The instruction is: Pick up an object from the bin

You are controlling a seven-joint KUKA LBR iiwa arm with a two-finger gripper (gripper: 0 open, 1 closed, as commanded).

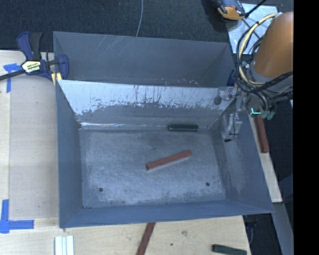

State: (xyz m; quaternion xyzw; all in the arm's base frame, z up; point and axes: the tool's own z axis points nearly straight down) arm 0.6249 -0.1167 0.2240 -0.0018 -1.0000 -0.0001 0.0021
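With the jaws by the bin's [70, 164] right wall (spread or pressed together, I cannot tell), I want to carry them over the reddish-brown stick [168, 160] lying slantwise mid-floor, well apart from the dark bar [183, 128] at the back wall, and straddle its narrow width.

Robotics lab, grey metal bin [139, 55], cabled arm [273, 46]

Dark floor [99, 17] along the top, a thin cable [141, 15] crossing it. Pale tabletop [30, 149] at left and bottom.
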